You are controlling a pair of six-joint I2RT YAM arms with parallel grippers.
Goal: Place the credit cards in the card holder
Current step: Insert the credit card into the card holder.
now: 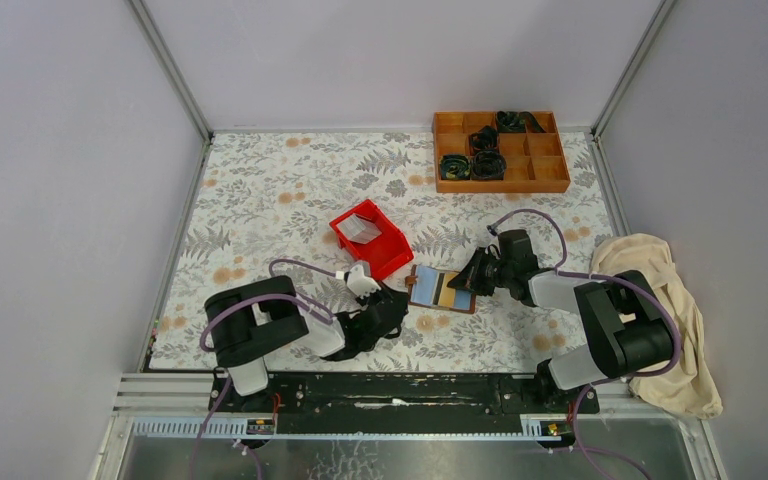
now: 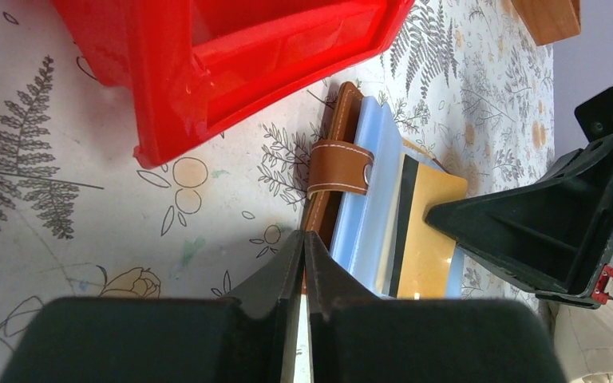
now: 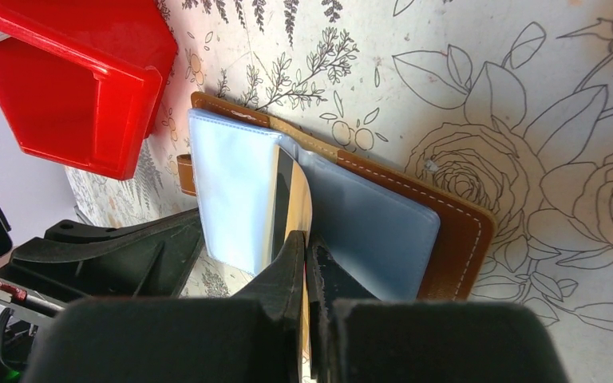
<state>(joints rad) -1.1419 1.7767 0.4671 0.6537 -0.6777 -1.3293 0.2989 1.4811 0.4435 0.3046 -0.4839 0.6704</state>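
The brown leather card holder [image 1: 435, 290] lies open just near-right of the red plastic bin [image 1: 390, 255]. The left end effector [image 2: 303, 237] pinches its left edge, while the right end effector [image 3: 305, 238] grips the gold-tan credit card [image 2: 427, 239].

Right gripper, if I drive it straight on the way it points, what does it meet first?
Likely the wallet, at its centre fold: the fingers pinch the gold card at the blue lining; depth unclear.

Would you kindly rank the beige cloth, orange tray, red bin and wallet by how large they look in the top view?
1. beige cloth, though the right arm hides part of it
2. orange tray
3. red bin
4. wallet, lying open, clearly the smallest
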